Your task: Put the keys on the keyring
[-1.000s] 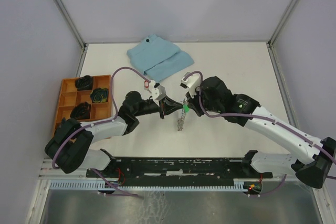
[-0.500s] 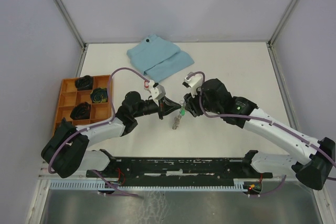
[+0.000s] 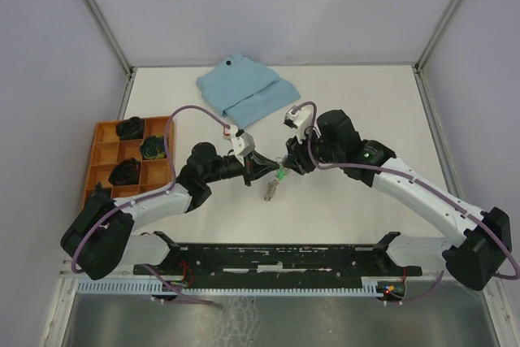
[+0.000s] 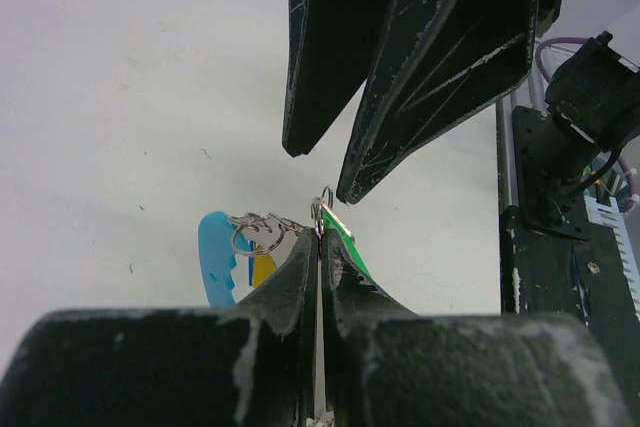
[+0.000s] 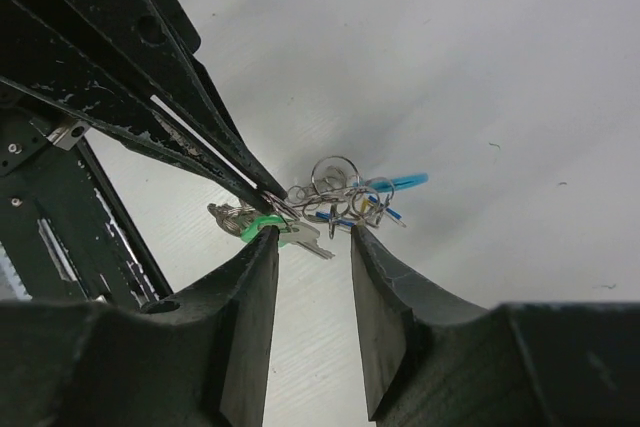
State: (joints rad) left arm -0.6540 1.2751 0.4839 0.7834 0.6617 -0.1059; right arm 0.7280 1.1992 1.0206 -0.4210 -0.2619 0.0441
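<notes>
Left claw (image 4: 319, 237) stays pinched shut on the keyring (image 4: 262, 230), held over the middle of the tabletop (image 3: 382, 103) with the green key (image 4: 345, 239) dangling from it; my right claw (image 5: 312, 235) is partly open and closing, so that key seems threaded

Bright, even light from overhead; wrist foregrounds dark and soft.
The white tabletop (image 3: 366, 103) is lit evenly from above, and only faint shadows are cast on it. In the wrist views the near fingers of the left hand (image 4: 318, 237) and the right hand (image 5: 312, 237) are rendered dark and blurred, while the keyring (image 5: 340, 192) beyond is shown in sharper focus, with small glints caught on its metal links.
</notes>
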